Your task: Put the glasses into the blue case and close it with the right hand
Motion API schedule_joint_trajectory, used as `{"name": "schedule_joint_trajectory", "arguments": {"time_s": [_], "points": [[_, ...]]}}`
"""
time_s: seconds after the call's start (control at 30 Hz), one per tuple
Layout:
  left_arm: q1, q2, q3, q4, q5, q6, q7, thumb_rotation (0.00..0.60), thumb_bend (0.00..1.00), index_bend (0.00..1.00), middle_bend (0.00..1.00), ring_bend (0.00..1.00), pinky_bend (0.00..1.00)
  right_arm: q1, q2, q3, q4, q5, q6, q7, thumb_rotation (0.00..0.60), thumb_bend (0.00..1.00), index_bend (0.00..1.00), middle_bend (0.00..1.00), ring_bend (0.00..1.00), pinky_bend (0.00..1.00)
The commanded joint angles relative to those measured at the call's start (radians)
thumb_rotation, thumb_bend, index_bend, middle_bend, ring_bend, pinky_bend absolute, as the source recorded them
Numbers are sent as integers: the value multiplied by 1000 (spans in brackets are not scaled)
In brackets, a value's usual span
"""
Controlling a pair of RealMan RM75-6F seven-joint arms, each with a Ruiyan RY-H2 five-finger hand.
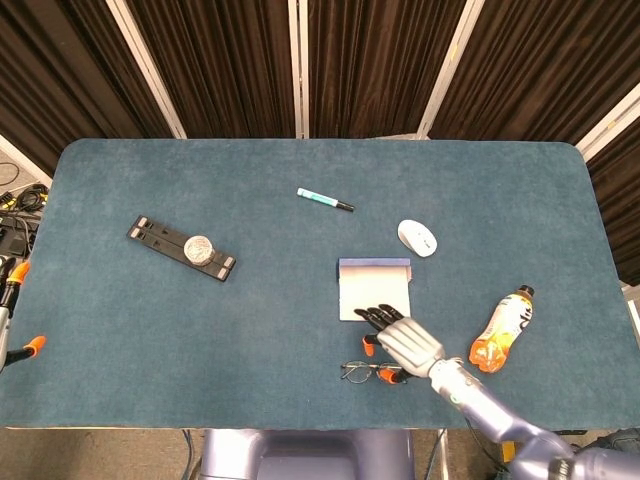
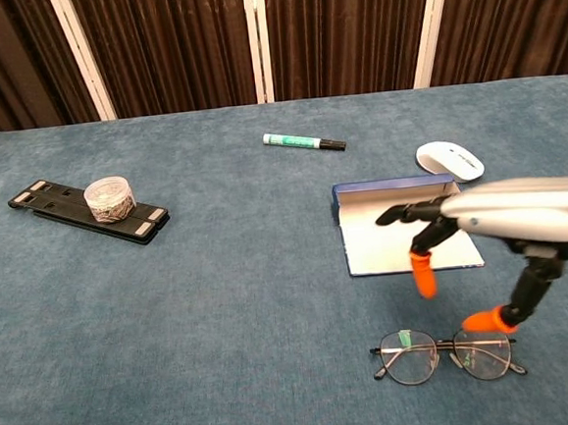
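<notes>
Table (image 1: 150, 330) matt blue felt; glasses (image 2: 446, 355) thin metal wire; mouse (image 2: 449, 160) glossy white plastic.

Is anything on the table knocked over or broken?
The orange drink bottle lies on its side near the table's right edge instead of standing. Nothing looks spilled. The glasses and open blue case look fine.
</notes>
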Motion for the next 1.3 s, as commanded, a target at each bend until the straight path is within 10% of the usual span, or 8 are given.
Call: {"name": "schedule_joint_trajectory", "arguments": {"time_s": [0.03,1.3], "points": [[-4,-3,0,3,-5,-5,4,600,0,0,0,0,0,26,-43,2,24,59,-26,-58,600,217,493,0,0,0],[-14,-8,6,7,-27,-14,11,600,0,0,0,0,0,41,-155,-73,82,168,60,-183,600,263,519,0,0,0]]}}
